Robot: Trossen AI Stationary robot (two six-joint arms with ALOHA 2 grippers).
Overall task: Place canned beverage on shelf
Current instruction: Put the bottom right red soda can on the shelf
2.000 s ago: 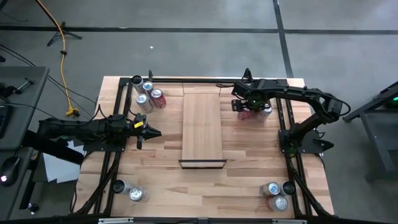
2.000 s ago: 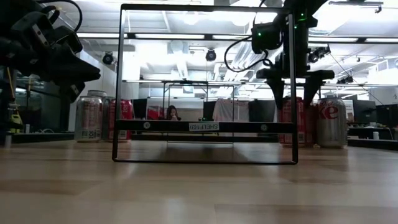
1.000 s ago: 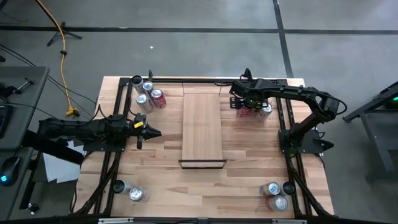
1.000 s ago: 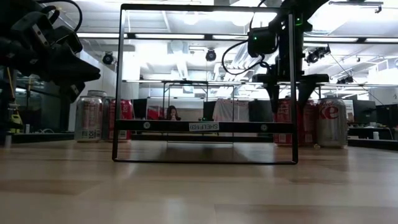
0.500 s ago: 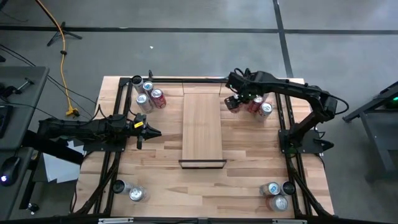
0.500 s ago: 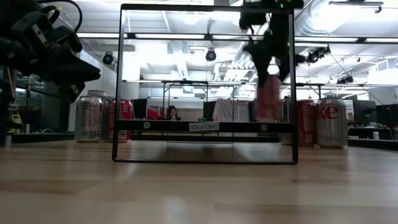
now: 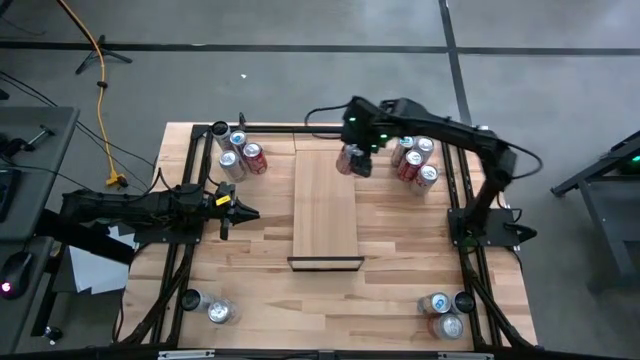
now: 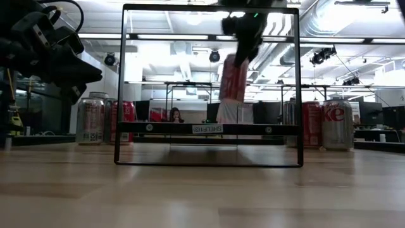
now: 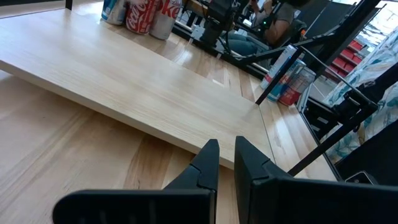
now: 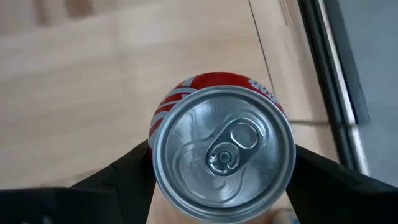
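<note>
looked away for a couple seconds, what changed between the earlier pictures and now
The right gripper took hold of a red can from the cluster at the table's far right, lifted it, and carried it left to above the far end of the shelf. Four cans are left in that cluster. The left gripper stayed shut beside the shelf, and the other can groups did not move.

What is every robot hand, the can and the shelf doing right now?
right gripper: shut on the red can, over the shelf's far end.
red can: held upright, lifted in the air, unopened.
shelf: standing on the table, nothing standing on it.
left gripper: shut, empty, waiting left of the shelf.
cans by the right arm: standing upright on the table.
</note>
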